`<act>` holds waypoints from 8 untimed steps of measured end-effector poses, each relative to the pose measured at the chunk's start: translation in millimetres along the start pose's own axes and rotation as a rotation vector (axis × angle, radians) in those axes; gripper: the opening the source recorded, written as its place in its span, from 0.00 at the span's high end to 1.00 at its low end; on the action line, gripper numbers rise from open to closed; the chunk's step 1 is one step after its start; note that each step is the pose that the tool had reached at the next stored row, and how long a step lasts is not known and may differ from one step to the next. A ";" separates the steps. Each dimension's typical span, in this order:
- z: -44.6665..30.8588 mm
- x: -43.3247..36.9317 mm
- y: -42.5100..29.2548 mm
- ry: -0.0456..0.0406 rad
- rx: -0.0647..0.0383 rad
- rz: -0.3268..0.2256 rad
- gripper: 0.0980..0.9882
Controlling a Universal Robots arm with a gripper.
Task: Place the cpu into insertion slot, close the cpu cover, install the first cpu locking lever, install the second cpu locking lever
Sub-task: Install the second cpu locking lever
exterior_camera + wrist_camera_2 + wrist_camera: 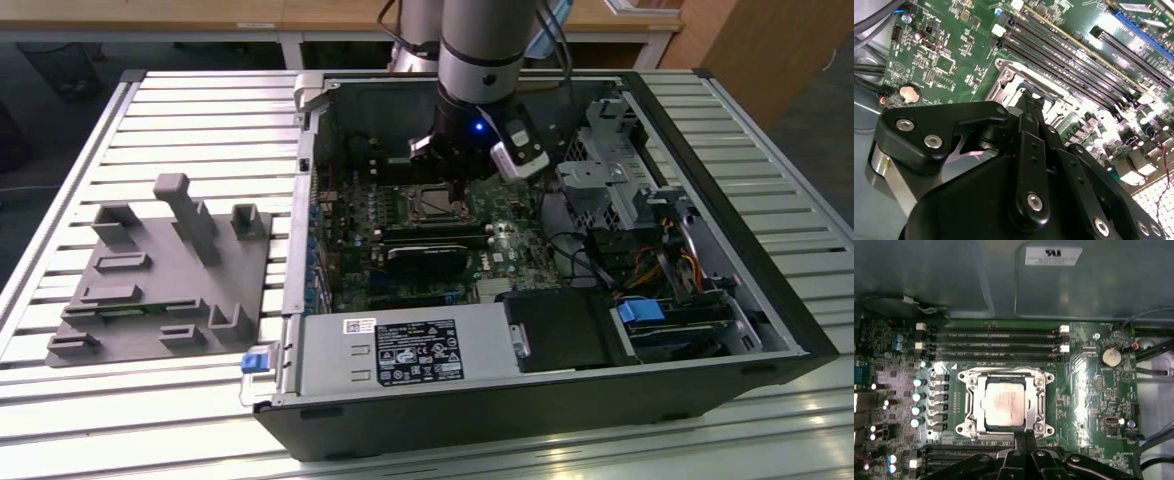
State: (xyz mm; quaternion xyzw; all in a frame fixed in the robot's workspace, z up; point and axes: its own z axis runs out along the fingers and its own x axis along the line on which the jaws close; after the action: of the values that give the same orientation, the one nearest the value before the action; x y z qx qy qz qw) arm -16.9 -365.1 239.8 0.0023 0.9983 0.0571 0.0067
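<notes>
A slatted metal table (187, 100) of pale ribbed strips carries everything. Toward the exterior view's 3 o'clock side, an open black computer case (534, 420) lies on its side directly on the slats, covering much of the surface. Close beside it, toward 9 o'clock, a grey moulded fixture block (160, 285) with upright posts and pockets rests flat on the slats.

The arm (481, 50) descends almost vertically, wrist lowest; the gripper (1026, 436) hangs beneath it, its black linkages spreading back from the fingers; the fingertips (1026, 102) are drawn together into a narrow point, jaws closed with nothing visible between them.
</notes>
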 end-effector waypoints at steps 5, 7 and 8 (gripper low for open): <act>0.4 0.2 -9.5 -0.0001 -0.003 0.000 0.99; 0.4 1.5 -10.5 0.0000 -0.004 0.000 0.99; 0.4 3.6 -10.7 0.0000 -0.005 0.000 0.99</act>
State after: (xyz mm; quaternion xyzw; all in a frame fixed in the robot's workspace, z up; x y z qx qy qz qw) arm -20.6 -375.6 238.1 0.0021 0.9982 0.0596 0.0067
